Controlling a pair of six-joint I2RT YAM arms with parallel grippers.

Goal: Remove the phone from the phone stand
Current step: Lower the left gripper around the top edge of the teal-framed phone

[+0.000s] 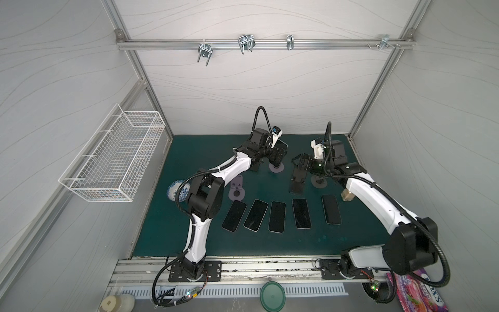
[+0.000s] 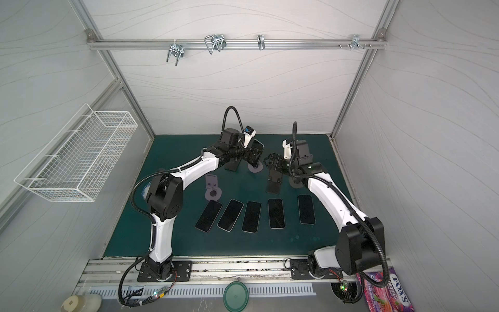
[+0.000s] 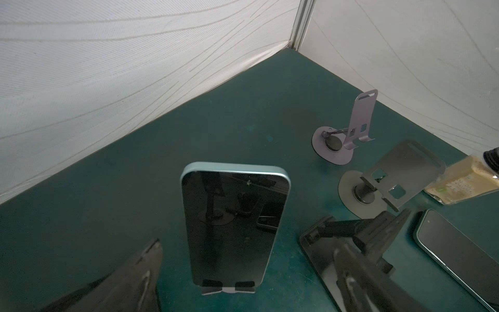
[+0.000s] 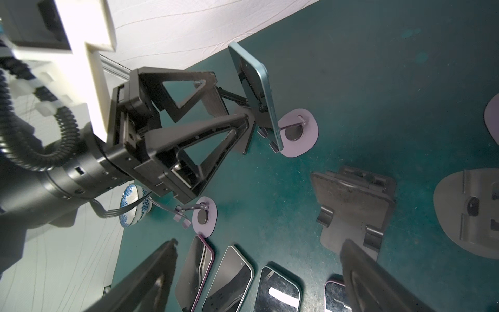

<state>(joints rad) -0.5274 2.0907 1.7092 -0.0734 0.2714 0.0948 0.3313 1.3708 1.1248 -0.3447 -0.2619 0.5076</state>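
A teal-edged phone (image 3: 232, 224) stands upright on a purple phone stand (image 3: 229, 289), its dark screen facing my left wrist camera. In both top views the phone (image 1: 282, 147) (image 2: 258, 151) is at the back middle of the green mat, over the stand's round base (image 1: 276, 169) (image 2: 255, 168). My left gripper (image 3: 248, 245) (image 1: 278, 158) is open, one finger on each side of the phone, with gaps showing. My right gripper (image 4: 260, 243) (image 1: 298, 161) is open and empty, hovering to the right of the phone (image 4: 260, 89) and its stand (image 4: 297, 135).
Several phones (image 1: 276, 216) lie flat in a row at the front of the mat. An empty purple stand (image 1: 237, 190), a black stand (image 1: 297, 183) and a grey stand (image 1: 318, 183) sit around them. A blue-patterned bowl (image 1: 176, 190) is left, under a wire basket (image 1: 113, 156).
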